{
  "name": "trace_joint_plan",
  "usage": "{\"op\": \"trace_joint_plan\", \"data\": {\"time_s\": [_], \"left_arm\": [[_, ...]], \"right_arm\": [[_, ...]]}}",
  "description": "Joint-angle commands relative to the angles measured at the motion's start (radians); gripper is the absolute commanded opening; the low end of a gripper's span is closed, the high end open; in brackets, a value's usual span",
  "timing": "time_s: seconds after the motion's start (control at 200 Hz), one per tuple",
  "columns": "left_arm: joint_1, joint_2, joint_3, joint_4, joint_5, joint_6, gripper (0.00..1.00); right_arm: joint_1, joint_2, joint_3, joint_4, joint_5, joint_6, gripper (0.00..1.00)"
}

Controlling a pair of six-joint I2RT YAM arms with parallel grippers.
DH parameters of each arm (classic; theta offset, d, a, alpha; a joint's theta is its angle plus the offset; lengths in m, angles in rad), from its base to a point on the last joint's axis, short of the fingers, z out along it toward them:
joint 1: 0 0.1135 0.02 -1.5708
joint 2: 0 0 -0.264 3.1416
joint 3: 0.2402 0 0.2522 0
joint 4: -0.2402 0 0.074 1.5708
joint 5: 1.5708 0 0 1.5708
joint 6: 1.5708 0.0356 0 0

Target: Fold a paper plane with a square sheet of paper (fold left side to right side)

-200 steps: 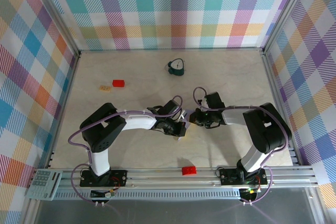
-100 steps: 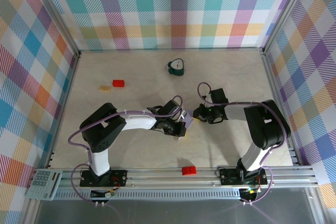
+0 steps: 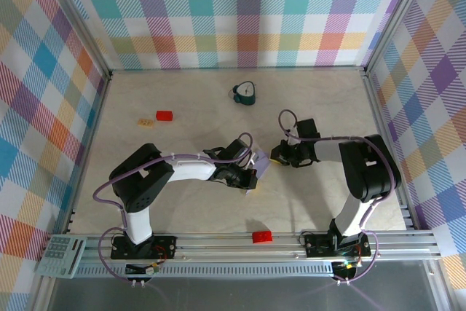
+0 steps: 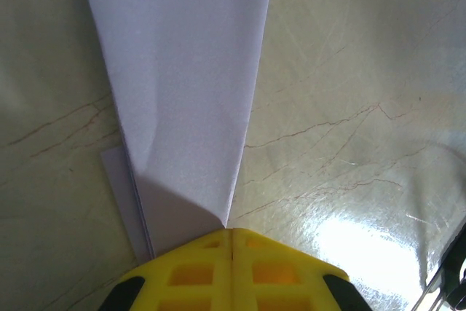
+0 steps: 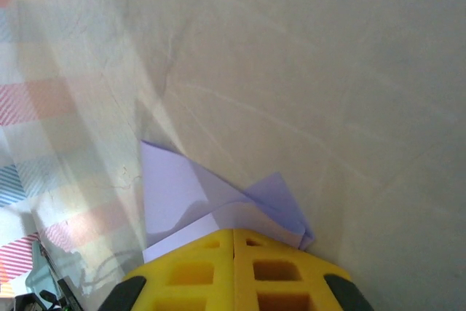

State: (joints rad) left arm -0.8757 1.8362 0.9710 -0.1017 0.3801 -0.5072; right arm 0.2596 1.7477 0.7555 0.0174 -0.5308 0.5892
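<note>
The square sheet of paper [image 3: 259, 160] is pale lavender and folded into layers, lying mid-table between the two arms. In the left wrist view a long tapering flap of the paper [image 4: 182, 92] lifts off the layers beneath and runs down into the seam of my left gripper [image 4: 231, 232]. That gripper is shut on the flap's tip. From above, the left gripper [image 3: 250, 175] sits at the paper's near-left edge. My right gripper [image 3: 277, 156] is shut and holds nothing, just right of the paper. The creased paper [image 5: 175, 187] lies right beyond the right gripper [image 5: 233, 232].
A dark teal clock-like object [image 3: 245, 93] stands at the back centre. A red block [image 3: 164, 115] and a tan piece [image 3: 146, 121] lie at the back left. Another red block [image 3: 261, 236] sits by the front rail. Checked walls close in on three sides.
My right gripper has drawn back to the right and slightly away from the paper. The left gripper has stayed at the paper's edge.
</note>
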Motion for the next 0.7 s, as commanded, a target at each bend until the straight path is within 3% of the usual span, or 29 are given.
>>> {"op": "trace_joint_plan", "data": {"time_s": [0.0,0.345,0.695], "left_arm": [[0.001,0.014,-0.063,-0.213,-0.067,0.01,0.0],[0.001,0.01,-0.063,-0.211,-0.067,0.009,0.0],[0.0,0.004,-0.05,-0.186,-0.076,0.003,0.0]], "right_arm": [[-0.046,0.032,0.021,0.011,0.127,-0.03,0.0],[-0.07,0.003,0.042,-0.021,0.111,-0.05,0.0],[-0.08,-0.187,0.008,-0.104,0.106,-0.063,0.0]]}}
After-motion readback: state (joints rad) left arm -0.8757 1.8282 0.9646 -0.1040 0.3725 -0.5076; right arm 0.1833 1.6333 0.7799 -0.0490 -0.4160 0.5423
